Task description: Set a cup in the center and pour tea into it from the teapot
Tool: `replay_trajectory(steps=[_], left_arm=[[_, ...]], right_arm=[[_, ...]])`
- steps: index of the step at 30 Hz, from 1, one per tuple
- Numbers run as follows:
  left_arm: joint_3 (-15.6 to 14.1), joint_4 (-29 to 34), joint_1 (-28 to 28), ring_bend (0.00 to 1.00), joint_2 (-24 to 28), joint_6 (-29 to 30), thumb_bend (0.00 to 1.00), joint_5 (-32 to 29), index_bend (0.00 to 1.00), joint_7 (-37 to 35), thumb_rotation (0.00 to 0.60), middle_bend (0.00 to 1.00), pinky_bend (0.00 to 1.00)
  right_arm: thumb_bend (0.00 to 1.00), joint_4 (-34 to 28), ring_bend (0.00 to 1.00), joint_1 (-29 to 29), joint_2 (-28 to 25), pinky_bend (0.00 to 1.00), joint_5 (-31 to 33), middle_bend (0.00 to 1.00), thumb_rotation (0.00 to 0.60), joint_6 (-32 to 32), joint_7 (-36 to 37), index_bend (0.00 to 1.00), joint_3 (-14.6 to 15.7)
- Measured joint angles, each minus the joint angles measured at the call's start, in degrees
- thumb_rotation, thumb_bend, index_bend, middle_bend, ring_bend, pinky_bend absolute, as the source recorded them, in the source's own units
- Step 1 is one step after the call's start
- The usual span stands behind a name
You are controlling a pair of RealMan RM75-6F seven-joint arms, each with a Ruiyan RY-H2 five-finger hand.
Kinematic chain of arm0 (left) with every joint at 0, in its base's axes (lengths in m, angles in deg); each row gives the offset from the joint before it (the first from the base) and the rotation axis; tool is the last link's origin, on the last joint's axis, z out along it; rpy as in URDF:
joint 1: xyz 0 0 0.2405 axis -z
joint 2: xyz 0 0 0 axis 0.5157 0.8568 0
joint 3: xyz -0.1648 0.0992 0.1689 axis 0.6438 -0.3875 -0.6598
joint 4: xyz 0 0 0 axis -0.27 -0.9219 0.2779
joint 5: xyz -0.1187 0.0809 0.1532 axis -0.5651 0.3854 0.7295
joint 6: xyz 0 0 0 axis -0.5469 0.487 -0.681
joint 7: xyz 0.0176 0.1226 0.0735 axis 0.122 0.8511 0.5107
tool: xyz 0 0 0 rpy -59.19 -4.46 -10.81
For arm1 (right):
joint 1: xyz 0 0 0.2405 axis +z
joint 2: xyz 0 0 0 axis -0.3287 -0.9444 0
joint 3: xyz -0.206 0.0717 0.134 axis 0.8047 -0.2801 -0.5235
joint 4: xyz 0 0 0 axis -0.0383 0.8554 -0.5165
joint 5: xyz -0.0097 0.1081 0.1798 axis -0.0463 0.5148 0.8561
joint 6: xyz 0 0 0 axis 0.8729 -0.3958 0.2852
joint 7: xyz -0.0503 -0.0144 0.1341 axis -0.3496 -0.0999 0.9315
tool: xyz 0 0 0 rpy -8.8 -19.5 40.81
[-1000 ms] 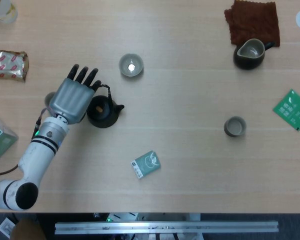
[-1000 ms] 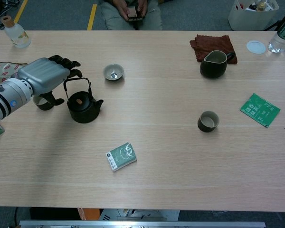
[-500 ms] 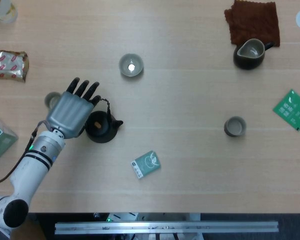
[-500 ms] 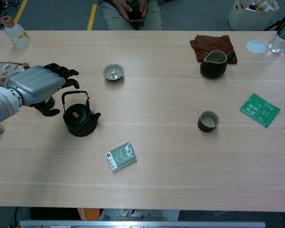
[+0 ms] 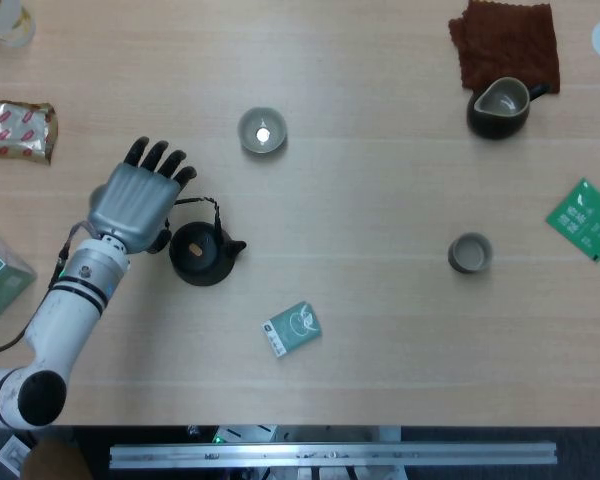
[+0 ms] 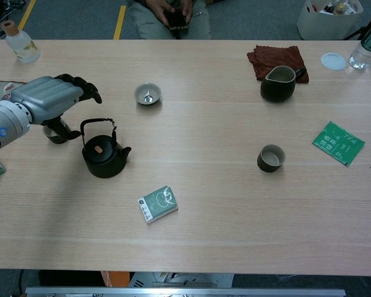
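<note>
Teapot (image 5: pixel 202 252), round, dark, seemingly matte, beside left hand (image 5: pixel 132 201).

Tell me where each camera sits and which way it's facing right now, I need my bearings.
Head view: above the table, looking straight down; shows the left hand and forearm beside the teapot.
Chest view: lower, at the near table edge, looking obliquely across toward the far side; shows the left hand.
Both share that hand, the teapot and the cup.

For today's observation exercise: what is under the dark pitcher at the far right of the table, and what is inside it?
The dark pitcher stands partly on a brown cloth, its near side over the table. Its inside looks pale greyish; whether it holds liquid cannot be told. The cloth beneath it is only partly hidden.
</note>
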Motion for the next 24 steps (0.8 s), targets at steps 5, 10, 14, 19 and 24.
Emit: replay_trajectory(steps=[5,10,14,19,24], left_arm=[[2.4,-1.1,0.5,0.26,0.1,-2.0,0.26,-2.5,0.22,-5.0,0.376,0.34,0.00],[3.7,-3.2,0.7,0.26,-0.8,-4.3,0.23,-4.3,0.24,-9.2,0.247,0.35,0.00],[4.2,-5.1,1.3,0.26,-2.1,-5.7,0.22,-6.4,0.24,-10.6,0.225,0.35,0.00],[4.2,-7.2,2.5,0.27,-3.7,-6.9,0.20,-9.6,0.24,-10.9,0.201,0.35,0.00],[3.4,-8.5,3.8,0.28,-4.8,-7.8,0.19,-12.7,0.24,-10.4,0.161,0.35,0.00]], right_arm=[[0.22,0.4,0.17,0.1,0.2,0.30,0.1,0.31,0.600,0.3,0.4,0.31,0.0],[0.22,0.9,0.17,0.2,0.4,0.30,0.1,0.31,0.600,0.5,0.7,0.31,0.0],[0.22,1.2,0.17,0.1,0.5,0.30,0.3,0.31,0.600,0.6,1.2,0.31,0.0],[0.22,1.7,0.17,-0.1,0.6,0.30,0.5,0.31,0.600,0.6,1.8,0.31,0.1],[0.22,2.1,0.17,-0.1,0.6,0.30,0.4,0.31,0.600,0.5,2.3,0.31,0.1]])
